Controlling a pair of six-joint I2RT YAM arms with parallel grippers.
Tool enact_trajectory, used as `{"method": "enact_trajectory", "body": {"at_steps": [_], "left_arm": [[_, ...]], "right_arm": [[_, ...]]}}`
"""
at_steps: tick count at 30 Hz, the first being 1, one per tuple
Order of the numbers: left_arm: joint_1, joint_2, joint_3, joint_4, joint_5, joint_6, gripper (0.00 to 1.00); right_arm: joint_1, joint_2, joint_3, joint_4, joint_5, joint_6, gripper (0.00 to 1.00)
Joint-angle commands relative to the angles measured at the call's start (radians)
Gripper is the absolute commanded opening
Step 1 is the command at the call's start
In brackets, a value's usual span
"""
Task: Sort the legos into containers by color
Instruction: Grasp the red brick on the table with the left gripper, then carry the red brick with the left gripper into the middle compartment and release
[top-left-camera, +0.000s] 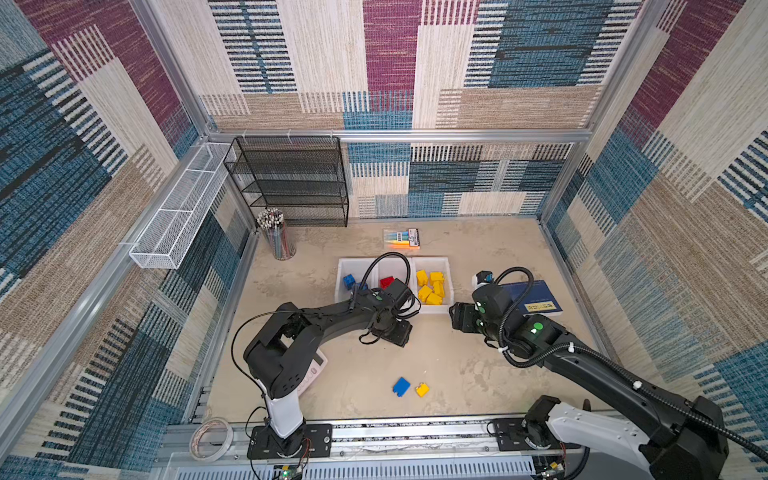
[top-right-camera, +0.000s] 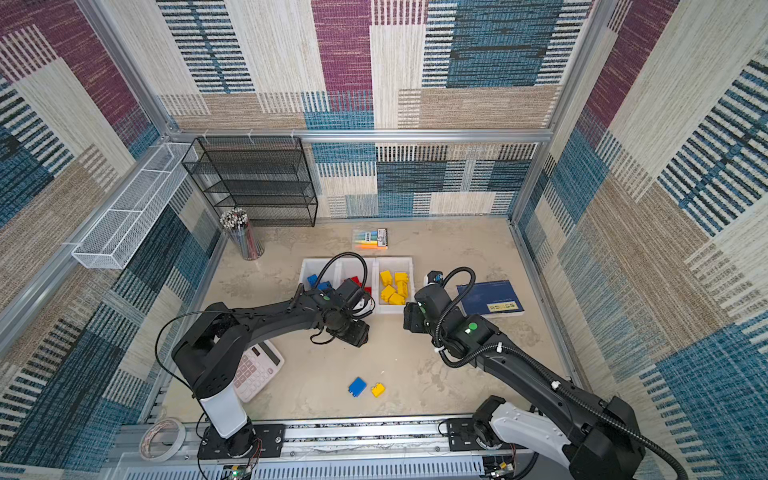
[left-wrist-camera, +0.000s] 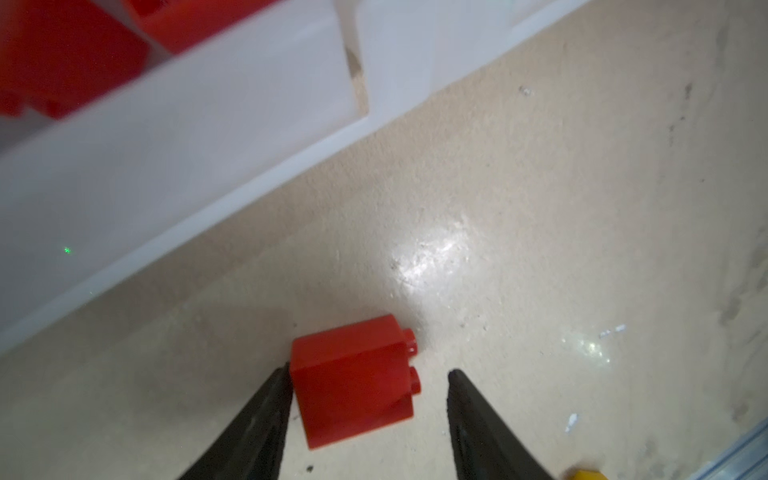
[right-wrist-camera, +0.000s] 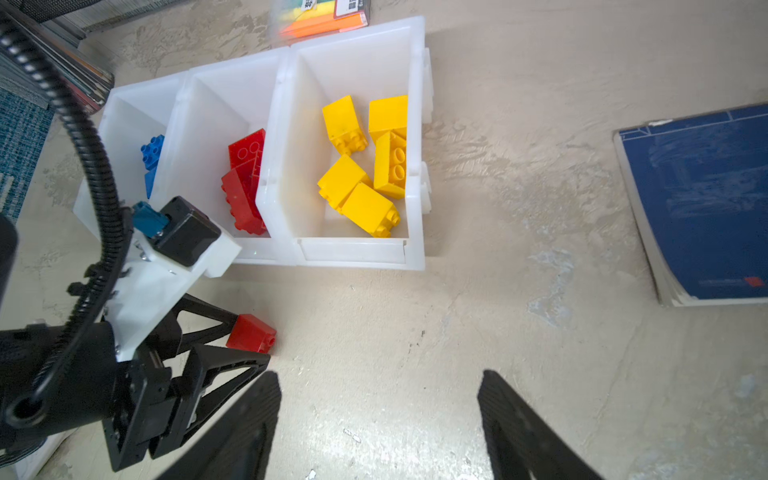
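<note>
**Red brick bracketed at the bins; two more loose behind**

The sort looks mostly done. The containers (right-wrist-camera: 357, 257) stand just ahead of both grippers. The bin straight ahead of the right gripper (right-wrist-camera: 378, 395) holds five yellow legos (right-wrist-camera: 365, 166); the middle one holds a pile of red legos (right-wrist-camera: 245, 178); the far one holds blue legos (right-wrist-camera: 151, 158); no colour looks mixed.

Three bricks lie outside the bins. The red brick (left-wrist-camera: 351, 386) lies on its side on the table (top-left-camera: 457, 374), just short of the middle bin's front wall, between the fingers of the left gripper (left-wrist-camera: 369, 370). Those jaws stand partly apart; one finger touches the brick's flank while a clear gap shows at the other, so nothing is gripped yet. The step in hand is probably closing on it and lifting it over the low wall ahead.

The right gripper's jaws are spread wide and hold nothing. A blue brick (top-left-camera: 401, 386) and a yellow brick (top-left-camera: 422, 389) sit side by side well behind both grippers, toward the arm bases.

The tabletop is beige and mottled, scuffed, with pale flecks and a patch of glare beside the red brick. A blue book (top-left-camera: 536, 299) lies to the right gripper's outer side; a highlighter pack (top-left-camera: 402, 239) lies beyond the bins. Farther off are a black mesh rack (top-left-camera: 291, 183), a pencil cup (top-left-camera: 278, 237) and a white wire tray (top-left-camera: 178, 216); the walls are woven panels of blue, magenta and tan in an aluminium frame.
</note>
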Motion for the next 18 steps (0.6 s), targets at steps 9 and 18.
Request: {"method": "enact_trajectory", "body": {"at_steps": [9,18], "left_arm": [[-0.022,0.049,0.043,-0.041,-0.049,0.058,0.48],[-0.025,-0.041,0.089,-0.068,0.008,0.028,0.4]], "right_arm": [[-0.001,-0.019,-0.016,0.009,0.004,0.019,0.78],[-0.001,-0.044,-0.013,-0.019,0.024,0.019,0.78]]}}
